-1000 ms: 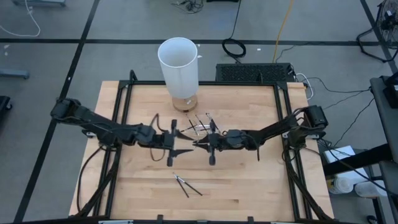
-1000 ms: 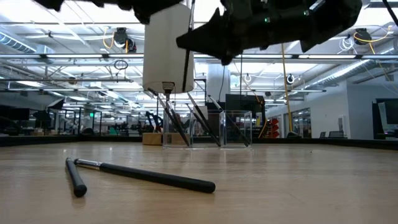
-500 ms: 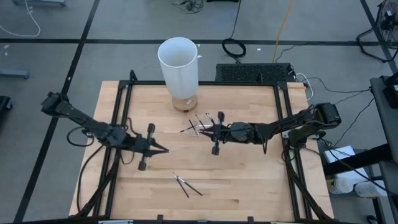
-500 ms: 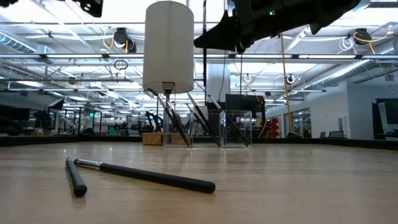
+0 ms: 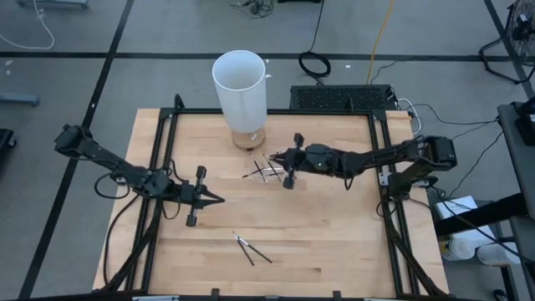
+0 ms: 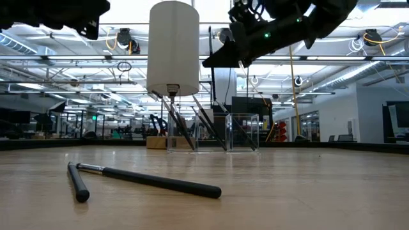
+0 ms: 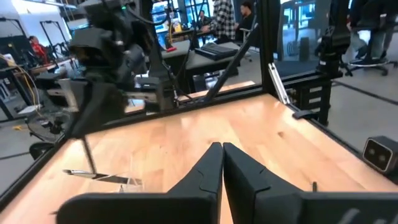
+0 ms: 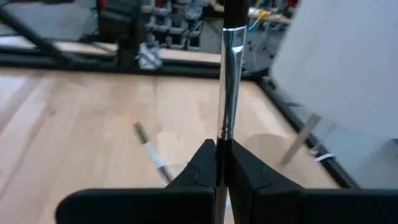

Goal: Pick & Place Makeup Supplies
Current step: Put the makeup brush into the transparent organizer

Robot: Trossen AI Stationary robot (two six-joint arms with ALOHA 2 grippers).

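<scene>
My right gripper (image 5: 272, 157) hangs above the table's middle, over a small clear tray (image 5: 267, 171), and is shut on one thin dark brush with a silver ferrule (image 8: 231, 68). Several more makeup sticks lean in the tray (image 6: 214, 132). Two others (image 5: 251, 248) lie flat on the wood near the front edge. A tall white cylinder (image 5: 241, 88) stands just beyond the tray. My left gripper (image 5: 219, 200) is shut on nothing, left of centre and above the table. My right gripper pinches the brush between its two fingers just below the silver ferrule's lower end (image 8: 222, 132). The fingers lie across the stick. The brush stands about upright, its black handle (image 8: 235, 12) rising above the fingers, lifted clear of the table.
A spiral-tipped wand (image 8: 146, 149) leans in the tray. Black frame rails (image 5: 167, 142) run along the table's left and right sides. Bare wood lies between the two loose sticks (image 6: 147, 181) and the tray.
My left gripper has drawn back from the right gripper toward the table's left edge and has shut. My right gripper has carried the brush toward the far edge, nearer the white cylinder and over the tray, and has stayed shut on it.
</scene>
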